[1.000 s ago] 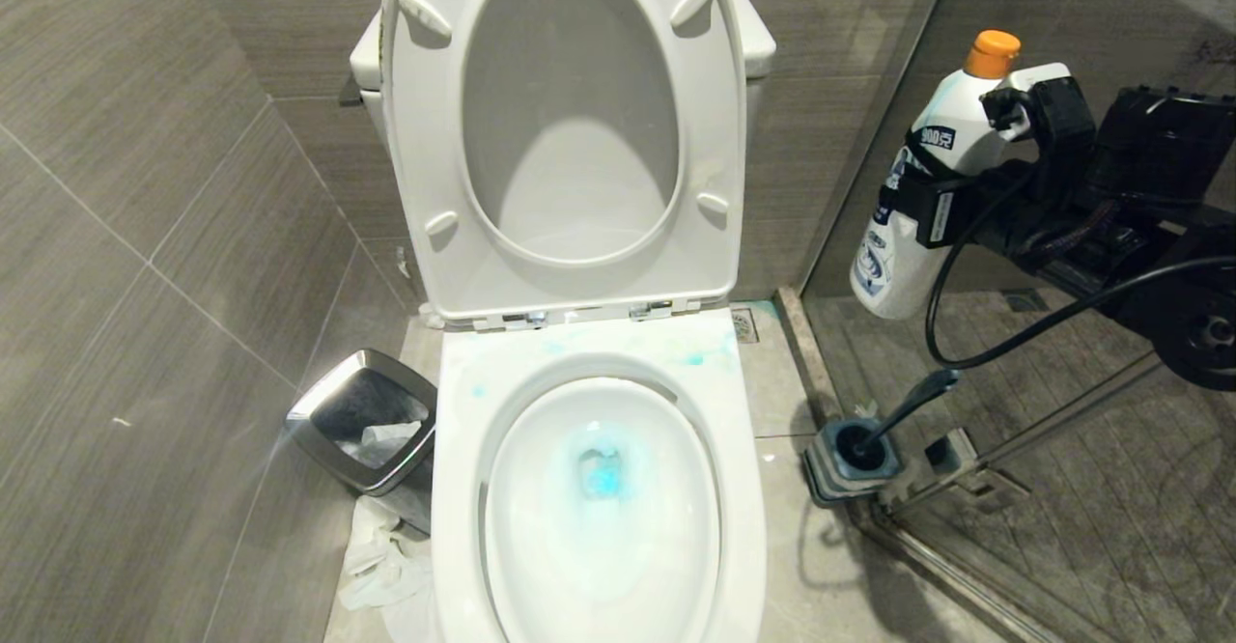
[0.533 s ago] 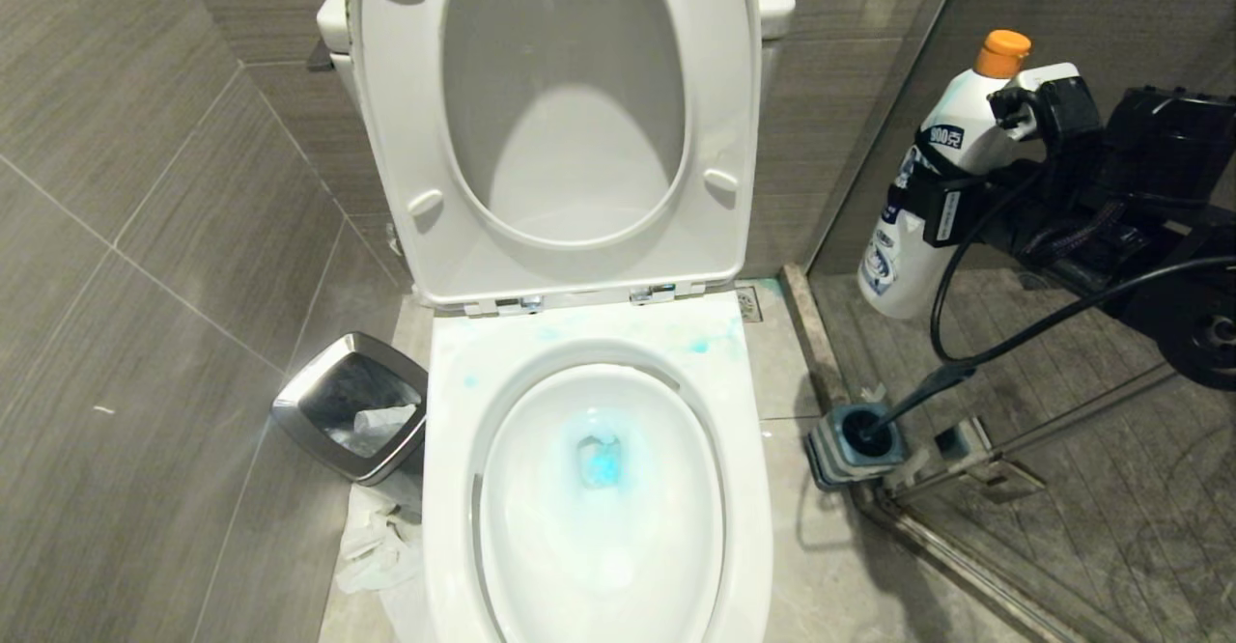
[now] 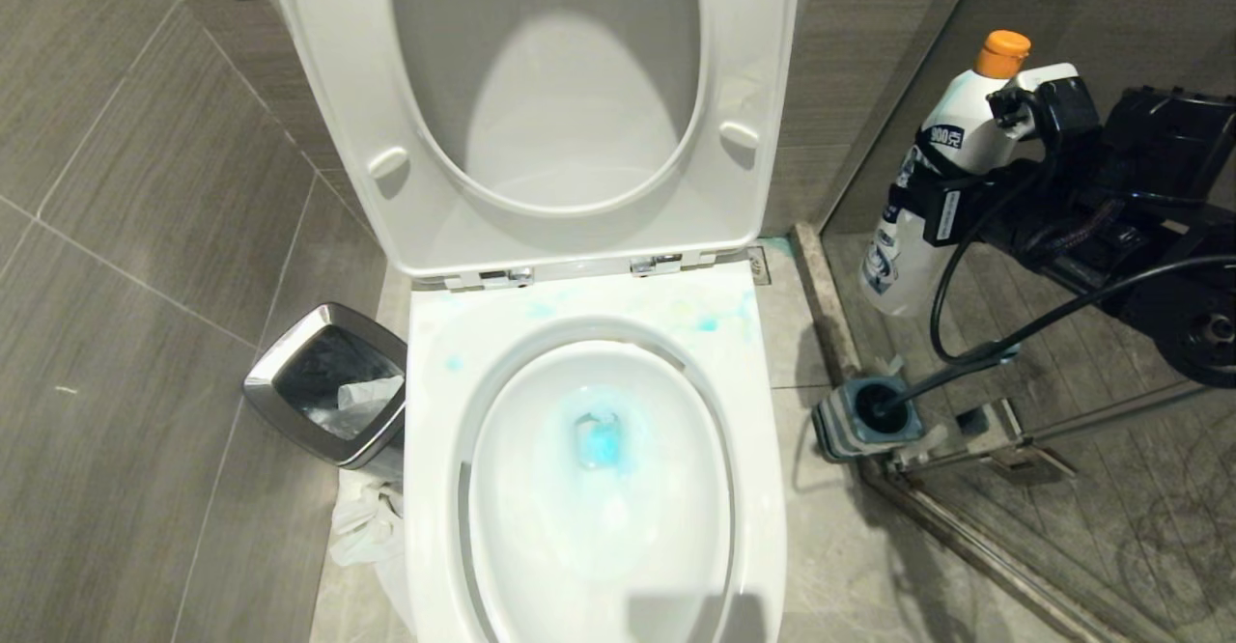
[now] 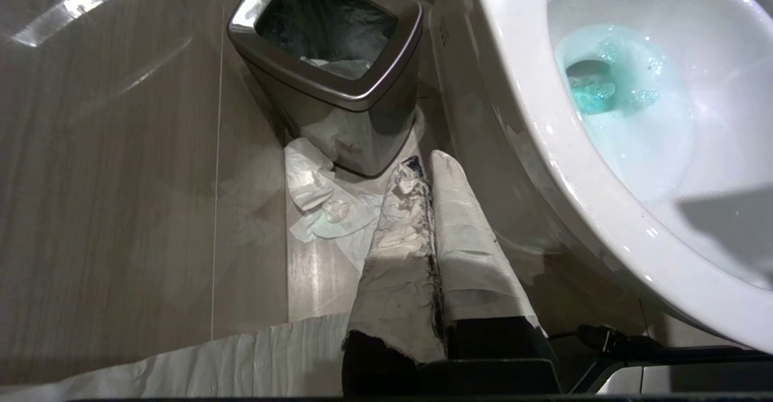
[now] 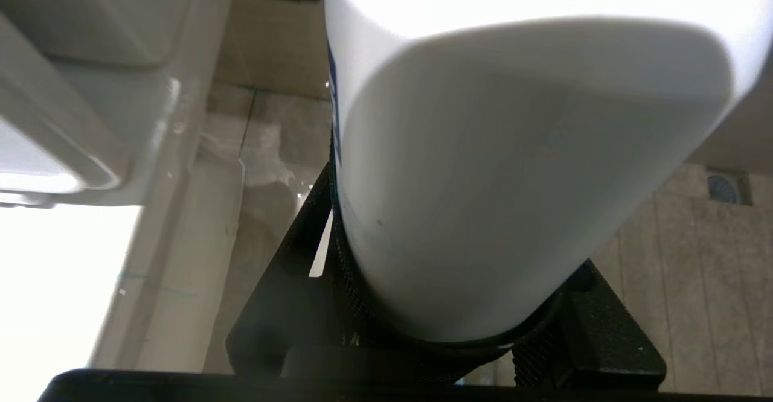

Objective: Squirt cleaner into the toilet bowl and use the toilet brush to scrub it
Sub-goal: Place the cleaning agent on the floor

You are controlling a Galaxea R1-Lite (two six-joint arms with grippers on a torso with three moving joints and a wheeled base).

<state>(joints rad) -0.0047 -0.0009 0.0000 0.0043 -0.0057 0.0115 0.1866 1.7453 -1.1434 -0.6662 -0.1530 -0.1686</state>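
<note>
The white toilet bowl [image 3: 435,402] stands in the middle with its seat and lid raised. Turquoise cleaner [image 3: 599,442] pools at the bottom of the bowl, and pale blue smears [image 3: 710,322] mark the back of the rim. To the right of the toilet, my right gripper [image 3: 927,207] is shut on a white cleaner bottle [image 3: 951,136] with an orange cap, held upright above the floor. The toilet brush [image 3: 951,371] stands in its square holder [image 3: 850,426] below it. My left gripper [image 4: 423,169] is shut and holds nothing, low beside the bowl [image 4: 543,148], whose blue cleaner pool [image 4: 589,91] shows here too.
A square steel bin [image 3: 328,382] stands to the left of the toilet, with crumpled white paper [image 3: 362,527] on the floor beside it. A shower threshold and rail [image 3: 966,527] run along the floor on the right, behind the brush holder. Grey tiled walls close both sides.
The whole head view has shifted: the toilet sits larger and the lid's top has left the picture. The right gripper holds the bottle as before. Nothing else has moved.
</note>
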